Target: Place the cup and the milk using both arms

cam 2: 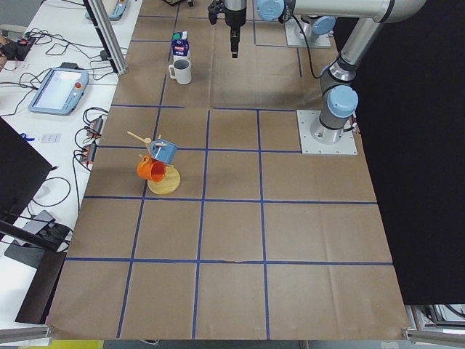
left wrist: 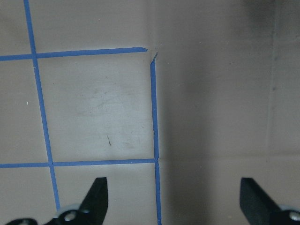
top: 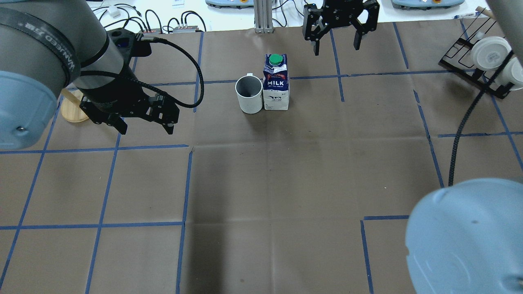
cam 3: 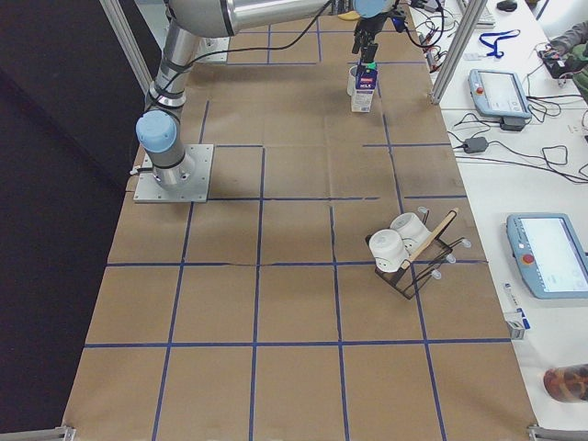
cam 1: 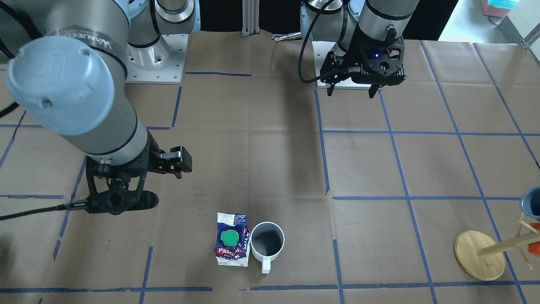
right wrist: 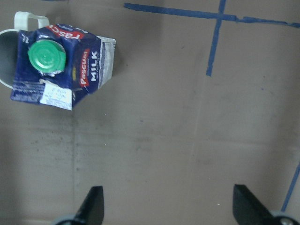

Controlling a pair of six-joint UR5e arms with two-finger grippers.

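Observation:
The white cup [top: 249,94] stands upright right beside the dark-blue and white milk carton [top: 276,83] with its green cap, at the far middle of the table; both also show in the front view, the cup [cam 1: 267,243] and the milk [cam 1: 231,245]. My right gripper [top: 336,48] is open and empty, raised to the right of the milk; in its wrist view the milk [right wrist: 61,65] lies at the upper left and the fingers [right wrist: 92,206] are spread. My left gripper [top: 146,130] is open and empty, well to the left of the cup, over bare paper [left wrist: 201,117].
A wooden mug stand [cam 1: 479,255] with a blue and an orange mug stands at the table's left side, behind my left gripper [cam 1: 352,93]. A black wire rack with white cups [top: 490,57] stands at the far right. Blue tape lines cross the brown paper.

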